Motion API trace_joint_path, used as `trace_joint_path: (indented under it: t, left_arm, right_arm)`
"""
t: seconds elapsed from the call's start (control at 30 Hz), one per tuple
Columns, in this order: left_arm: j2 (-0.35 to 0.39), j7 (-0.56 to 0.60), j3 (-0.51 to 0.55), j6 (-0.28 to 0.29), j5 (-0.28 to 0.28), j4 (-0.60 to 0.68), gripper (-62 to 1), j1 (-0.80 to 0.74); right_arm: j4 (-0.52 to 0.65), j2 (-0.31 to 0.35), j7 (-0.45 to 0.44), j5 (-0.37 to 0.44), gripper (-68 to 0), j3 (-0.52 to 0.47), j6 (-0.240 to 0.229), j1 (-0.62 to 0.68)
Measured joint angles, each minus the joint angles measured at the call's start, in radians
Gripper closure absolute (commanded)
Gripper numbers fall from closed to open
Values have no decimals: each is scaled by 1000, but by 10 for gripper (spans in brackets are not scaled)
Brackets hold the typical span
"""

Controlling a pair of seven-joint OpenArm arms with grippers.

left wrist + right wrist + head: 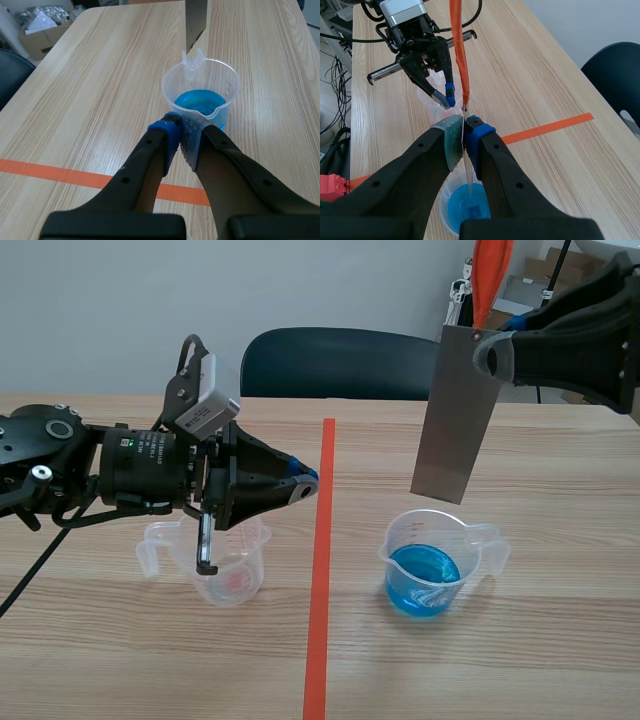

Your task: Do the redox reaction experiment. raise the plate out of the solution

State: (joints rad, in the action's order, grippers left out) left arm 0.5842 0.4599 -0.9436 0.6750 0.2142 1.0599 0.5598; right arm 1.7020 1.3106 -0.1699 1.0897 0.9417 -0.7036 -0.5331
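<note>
Wooden counter point(540, 670): my right end effector point(488, 355) pinches the metal plate point(455, 420), hanging clear above the blue-solution beaker point(432, 540) near the counter's middle. My left end effector point(306, 480) is pressed together.

Tabletop point(560, 660): bare wood on near side of blue-solution beaker point(432, 570), orange tape line between it and clear beaker point(235, 575). Over blue-solution beaker: blocked by metal plate point(455, 410) hanging just above rim. Over clear beaker: blocked by left gripper point(303, 483) and its arm.
</note>
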Motion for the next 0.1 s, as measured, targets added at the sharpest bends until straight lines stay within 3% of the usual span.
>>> trace_joint_path:
  t: [0.1]
  left_arm:
    - [0,0,0,0,0,0,-27,0]
  right_arm:
    - [0,0,0,0,-6,0,0,0]
